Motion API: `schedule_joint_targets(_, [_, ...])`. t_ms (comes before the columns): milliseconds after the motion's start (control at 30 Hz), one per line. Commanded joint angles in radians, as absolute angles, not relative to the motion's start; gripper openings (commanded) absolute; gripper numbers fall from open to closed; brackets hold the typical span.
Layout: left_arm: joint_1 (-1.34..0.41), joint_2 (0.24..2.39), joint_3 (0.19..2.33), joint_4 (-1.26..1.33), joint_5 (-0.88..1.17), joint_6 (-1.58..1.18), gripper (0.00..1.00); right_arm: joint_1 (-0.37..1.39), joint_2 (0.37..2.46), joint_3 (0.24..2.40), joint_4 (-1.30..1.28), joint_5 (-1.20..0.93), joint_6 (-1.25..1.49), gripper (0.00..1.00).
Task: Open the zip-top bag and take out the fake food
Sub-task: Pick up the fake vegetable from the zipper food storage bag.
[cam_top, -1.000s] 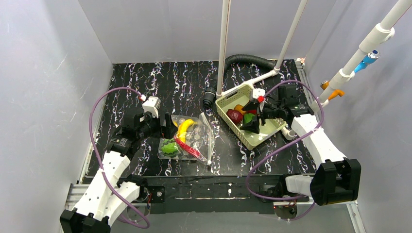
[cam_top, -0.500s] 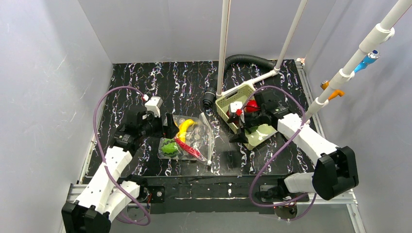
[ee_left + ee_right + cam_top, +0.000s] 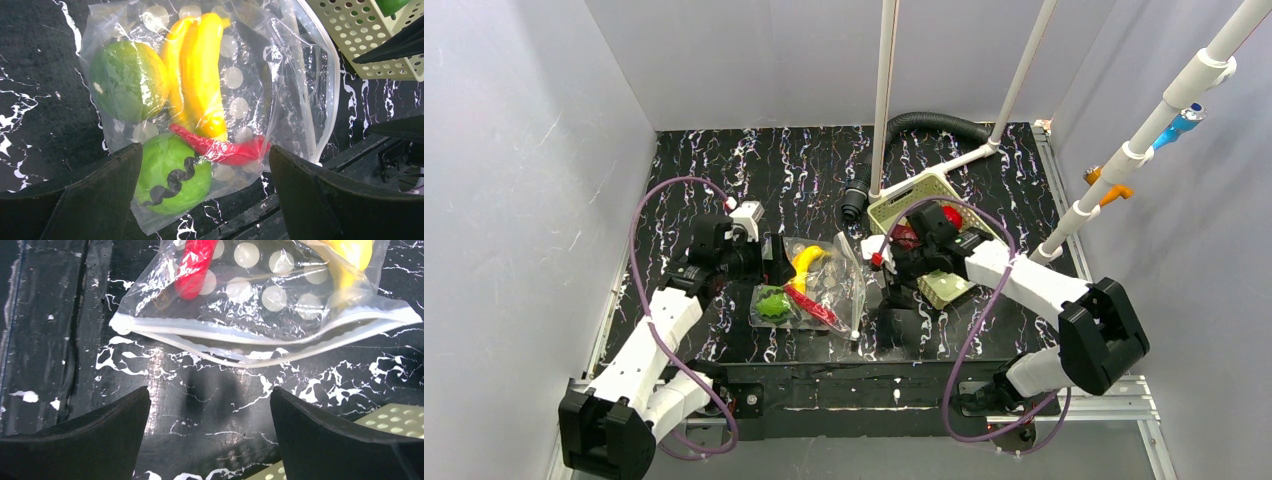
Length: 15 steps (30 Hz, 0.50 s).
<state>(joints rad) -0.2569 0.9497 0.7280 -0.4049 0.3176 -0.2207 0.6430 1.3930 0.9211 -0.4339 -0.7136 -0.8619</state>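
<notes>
From above, the left gripper (image 3: 776, 262) stands wide open and empty at the left edge of the zip-top bag (image 3: 824, 285). The right gripper (image 3: 889, 292), just as wide and empty, hovers just right of it, near the basket (image 3: 902, 197). The left wrist view shows the bag flat on the table (image 3: 35, 75), holding the fake food: banana (image 3: 200, 75), chili (image 3: 220, 150), green pieces (image 3: 127, 85). The right wrist view has the zip edge (image 3: 250, 342) just beyond the spread fingers (image 3: 345, 440); whether it is sealed, I cannot tell.
</notes>
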Motion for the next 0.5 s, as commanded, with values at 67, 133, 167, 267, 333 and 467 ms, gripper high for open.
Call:
schedule_joint_targets(67, [-0.249, 0.996, 0.746, -0.414, 0.382, -0.229, 0.91, 0.719, 1.45, 0.926, -0.294, -0.599, -0.748, 0.86])
schedule_joint_targets(133, [-0.249, 1.015, 0.751, -0.42, 0.389, -0.229, 0.87, 0.732, 1.466, 0.934, -0.283, -0.592, -0.725, 0.81])
schedule_joint_targets(167, [-0.249, 1.023, 0.752, -0.42, 0.394, -0.227, 0.85, 0.738, 1.472, 0.939, -0.277, -0.589, -0.716, 0.8])
schedule_joint_targets(267, [-0.249, 1.039, 0.757, -0.425, 0.411, -0.226, 0.76, 0.748, 1.495, 0.954, -0.27, -0.597, -0.678, 0.72])
schedule_joint_targets(333, [-0.251, 1.039, 0.759, -0.432, 0.415, -0.223, 0.73, 0.751, 1.511, 0.966, -0.269, -0.602, -0.653, 0.66])
schedule_joint_targets(467, [-0.249, 0.984, 0.745, -0.43, 0.419, -0.247, 0.7, 0.757, 1.535, 0.986, -0.26, -0.607, -0.605, 0.58])
